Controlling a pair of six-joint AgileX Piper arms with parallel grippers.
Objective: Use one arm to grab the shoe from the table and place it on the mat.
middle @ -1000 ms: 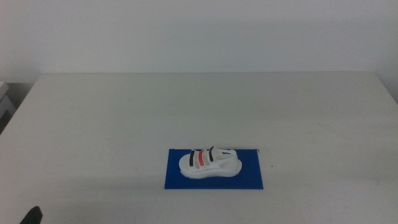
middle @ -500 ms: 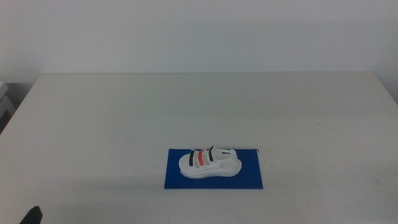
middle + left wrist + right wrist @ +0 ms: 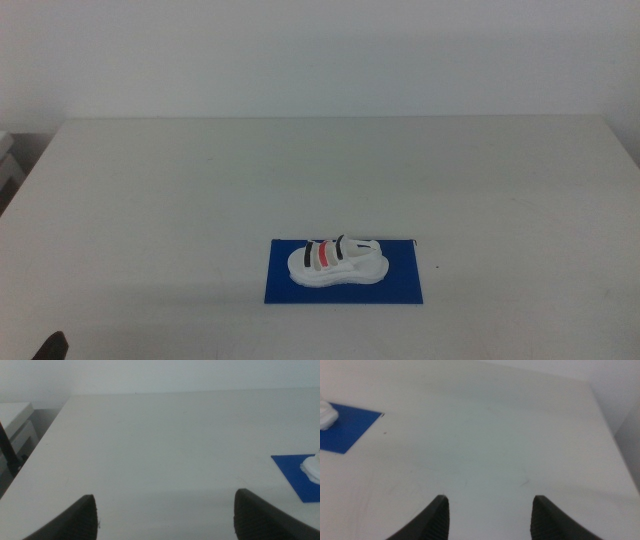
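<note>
The shoe [image 3: 337, 262] lies on the mat [image 3: 405, 285], sole down, its length running along the mat's long side. It sits on the mat's left and middle part, leaving a bare blue strip at the right end and a narrower one along the near edge. Two black straps cross it with a red one between them.

The mat lies flat on the table [image 3: 200, 190], a little right of the middle and close to the near edge, well away from the far edge and both side edges.

Neither arm reaches over the work. The left gripper [image 3: 165, 515] hangs above the table near its near-left corner, jaws spread wide with nothing between them; only a dark sliver of it shows by the near-left corner in the middle view. From its wrist camera a corner of the mat and a bit of the shoe's white sole show off to one side, well apart from the jaws.

The right gripper [image 3: 490, 517] hangs over the table's right part, also parted and empty, well apart from the mat, whose end and a bit of white sole show at the edge of its view.
</note>
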